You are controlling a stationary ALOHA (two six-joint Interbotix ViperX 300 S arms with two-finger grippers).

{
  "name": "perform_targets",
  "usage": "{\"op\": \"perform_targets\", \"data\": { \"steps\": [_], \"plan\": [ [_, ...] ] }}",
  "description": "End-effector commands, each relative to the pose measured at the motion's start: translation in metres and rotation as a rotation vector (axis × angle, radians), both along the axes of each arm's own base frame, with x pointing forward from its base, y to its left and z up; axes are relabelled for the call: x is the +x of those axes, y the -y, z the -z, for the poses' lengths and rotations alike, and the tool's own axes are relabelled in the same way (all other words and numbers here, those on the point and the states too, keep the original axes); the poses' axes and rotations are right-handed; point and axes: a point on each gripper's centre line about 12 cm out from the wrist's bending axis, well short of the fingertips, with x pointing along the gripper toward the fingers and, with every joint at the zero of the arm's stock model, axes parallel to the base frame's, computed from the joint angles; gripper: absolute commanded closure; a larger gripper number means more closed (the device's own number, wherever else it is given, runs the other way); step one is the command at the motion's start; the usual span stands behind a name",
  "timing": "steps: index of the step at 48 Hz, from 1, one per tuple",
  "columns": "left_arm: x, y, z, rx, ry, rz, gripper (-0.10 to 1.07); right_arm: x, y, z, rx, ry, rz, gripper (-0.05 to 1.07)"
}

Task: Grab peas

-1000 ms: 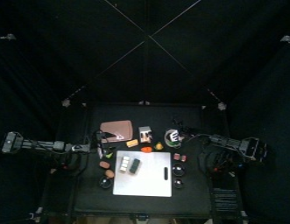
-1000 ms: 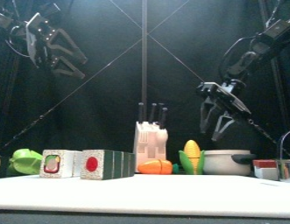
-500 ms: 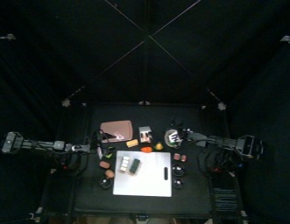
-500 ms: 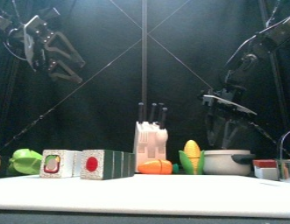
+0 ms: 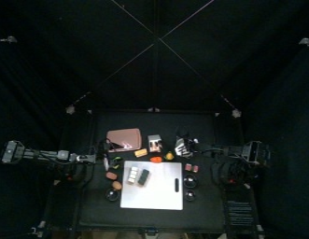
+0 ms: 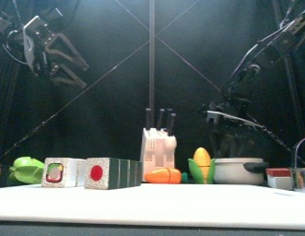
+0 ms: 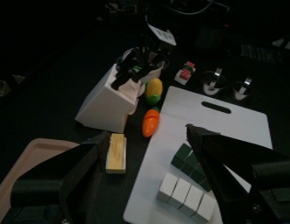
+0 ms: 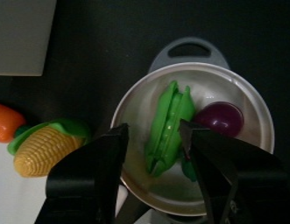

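The peas (image 8: 167, 121) are a green pod lying in a small white-rimmed pot (image 8: 243, 87), next to a purple piece (image 8: 220, 115). My right gripper (image 8: 168, 144) hangs directly over the pot, open, with one jaw on each side of the pod and nothing held. Seen from above, the right gripper (image 5: 184, 146) covers most of the pot at the table's right back. In the front view it hangs (image 6: 236, 129) just above the pot (image 6: 239, 171). My left gripper (image 7: 145, 142) is open and empty, held high at the left (image 6: 50, 51).
A white cutting board (image 5: 154, 187) lies at the front middle. A toy corn (image 8: 42, 147) and a knife block (image 6: 158, 147) stand close beside the pot. A brown tray (image 5: 125, 140), small blocks (image 6: 93, 172) and a green vegetable (image 6: 28, 170) are on the left.
My right gripper has come down over the pot, its jaws staying open. The left arm has hardly moved.
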Motion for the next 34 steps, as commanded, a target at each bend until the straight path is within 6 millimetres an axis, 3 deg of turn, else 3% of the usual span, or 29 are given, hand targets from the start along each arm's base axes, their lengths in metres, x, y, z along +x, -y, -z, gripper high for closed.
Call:
{"op": "perform_targets", "data": {
  "steps": [1, 34],
  "plan": [
    [0.002, 0.000, -0.004, 0.001, 0.009, 0.000, -0.03, 0.005, 0.005, -0.010, -0.019, 0.024, 0.004, 0.18],
    [0.000, -0.001, 0.000, 0.000, -0.002, -0.006, -0.03, -0.001, 0.011, 0.019, 0.017, -0.069, 0.026, 0.18]
  ]
}}
